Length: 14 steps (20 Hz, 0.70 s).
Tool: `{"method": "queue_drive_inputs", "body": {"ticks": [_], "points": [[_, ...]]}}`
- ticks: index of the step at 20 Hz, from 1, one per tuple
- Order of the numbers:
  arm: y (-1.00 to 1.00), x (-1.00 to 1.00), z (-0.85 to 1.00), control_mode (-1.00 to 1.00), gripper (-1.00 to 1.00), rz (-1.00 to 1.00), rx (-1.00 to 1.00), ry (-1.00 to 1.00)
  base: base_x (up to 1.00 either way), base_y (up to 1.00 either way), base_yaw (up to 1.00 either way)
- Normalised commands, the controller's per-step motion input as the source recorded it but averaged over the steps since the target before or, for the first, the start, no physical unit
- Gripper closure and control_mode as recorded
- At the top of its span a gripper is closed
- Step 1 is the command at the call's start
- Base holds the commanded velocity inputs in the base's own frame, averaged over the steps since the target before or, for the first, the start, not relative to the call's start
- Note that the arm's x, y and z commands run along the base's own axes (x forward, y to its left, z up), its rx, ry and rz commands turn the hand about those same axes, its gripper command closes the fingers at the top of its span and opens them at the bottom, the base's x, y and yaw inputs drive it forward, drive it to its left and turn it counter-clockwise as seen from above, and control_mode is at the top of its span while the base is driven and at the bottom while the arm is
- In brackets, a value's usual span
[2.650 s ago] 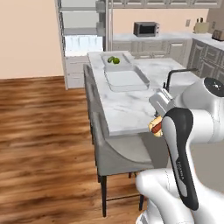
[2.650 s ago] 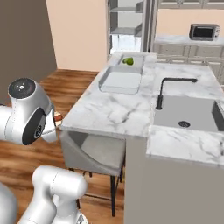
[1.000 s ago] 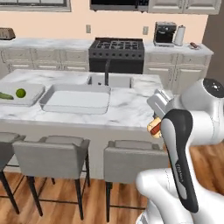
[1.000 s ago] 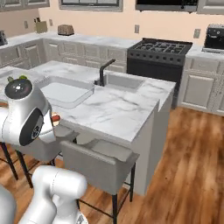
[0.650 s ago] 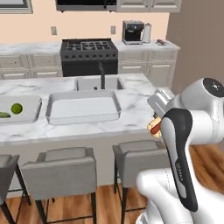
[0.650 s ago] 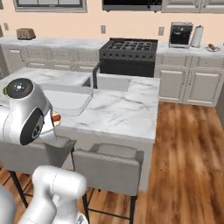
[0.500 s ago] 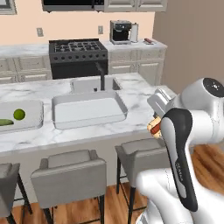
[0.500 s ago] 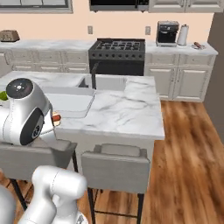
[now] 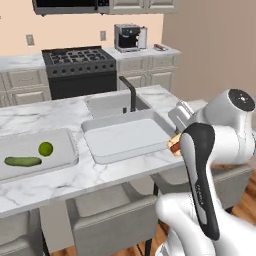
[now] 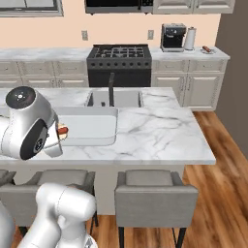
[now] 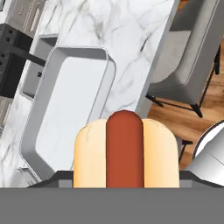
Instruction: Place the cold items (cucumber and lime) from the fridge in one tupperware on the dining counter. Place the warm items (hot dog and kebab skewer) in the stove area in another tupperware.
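The hot dog (image 11: pixel 126 151) is being gripped by the gripper (image 9: pixel 176 146), near the right rim of the empty tupperware (image 9: pixel 131 137) on the dining counter (image 10: pixel 160 128).

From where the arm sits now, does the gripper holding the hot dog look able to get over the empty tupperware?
Probably yes. The gripper holds the hot dog beside the empty tupperware's near corner, and nothing stands between them. The faucet rises beyond the tray, out of the way.

A home kitchen: black gas range (image 10: pixel 119 52), marble island (image 10: pixel 160 131) with sink (image 10: pixel 115 99), stools (image 10: pixel 156 193), coffee maker (image 10: pixel 173 37).
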Motion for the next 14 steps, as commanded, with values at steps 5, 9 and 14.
{"method": "queue_drive_inputs", "body": {"ticks": [5, 9, 14], "points": [[0.02, 0.2, 0.01, -1.0, 1.0, 0.03, 0.0, 0.04, 0.8, 0.07, 0.33], [0.26, 1.0, 0.1, -1.0, 1.0, -0.03, 0.0, 0.44, 0.0, 0.0, 0.0], [0.48, 1.0, -0.07, -1.0, 1.0, -0.22, 0.0, 0.39, 0.0, 0.0, 0.0]]}}
